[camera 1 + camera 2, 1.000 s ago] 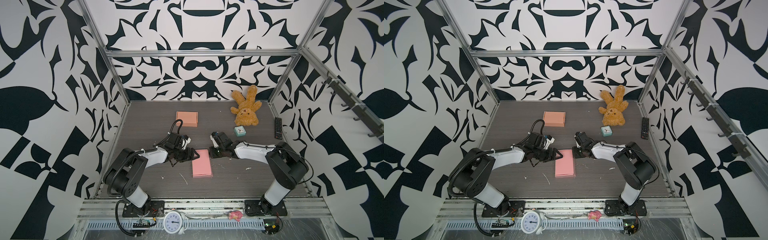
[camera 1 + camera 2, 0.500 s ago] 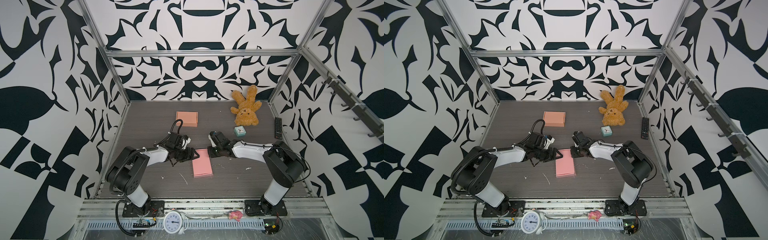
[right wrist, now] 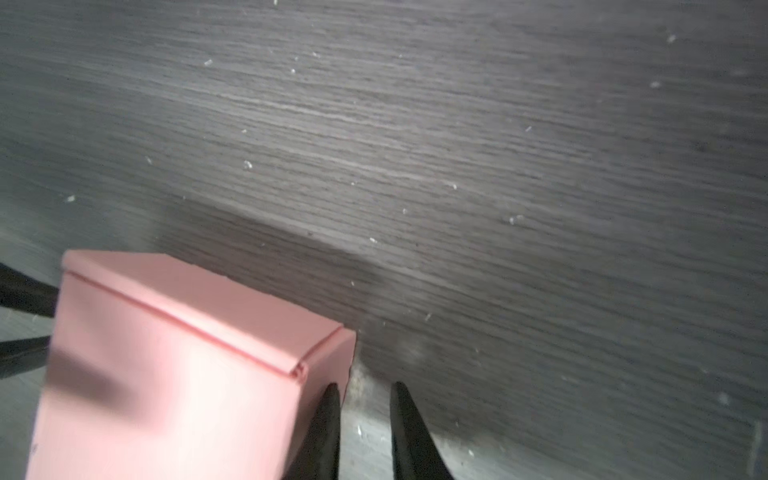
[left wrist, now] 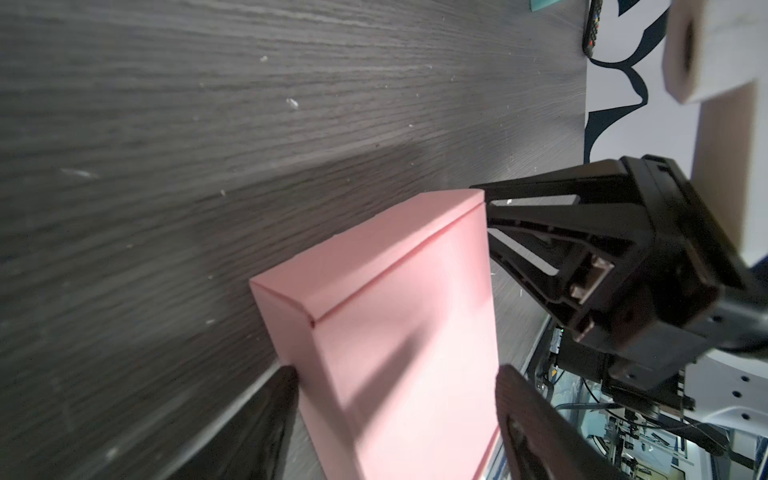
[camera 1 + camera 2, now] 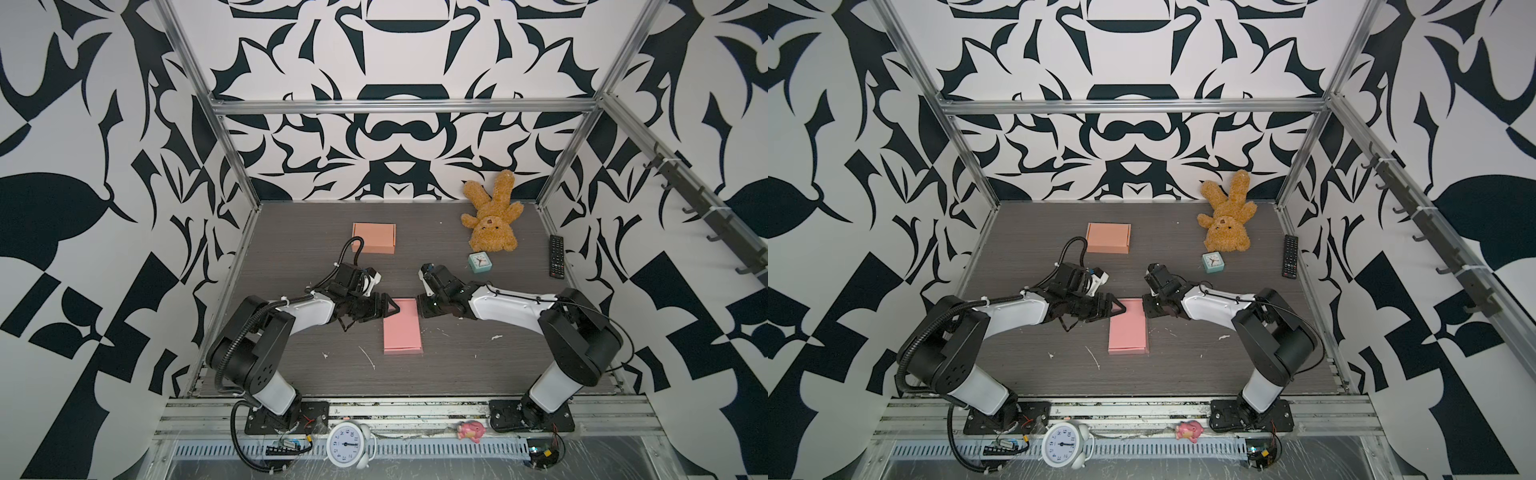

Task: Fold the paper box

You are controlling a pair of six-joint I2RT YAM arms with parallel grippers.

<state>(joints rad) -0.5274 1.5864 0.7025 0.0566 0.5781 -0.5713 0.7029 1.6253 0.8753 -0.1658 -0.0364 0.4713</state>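
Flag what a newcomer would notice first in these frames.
The loud black-and-white patterned walls enclosing the cell hit first. Next comes the flat pink paper box at the middle of the dark wood-grain table, with the left end effector and right end effector flanking its far end. A brown teddy bear sprawls in the far right corner.

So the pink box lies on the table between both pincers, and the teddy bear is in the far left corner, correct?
Not quite: both top views show the teddy bear in the far right corner. The pink box does lie on the table between the left pincer and right pincer.
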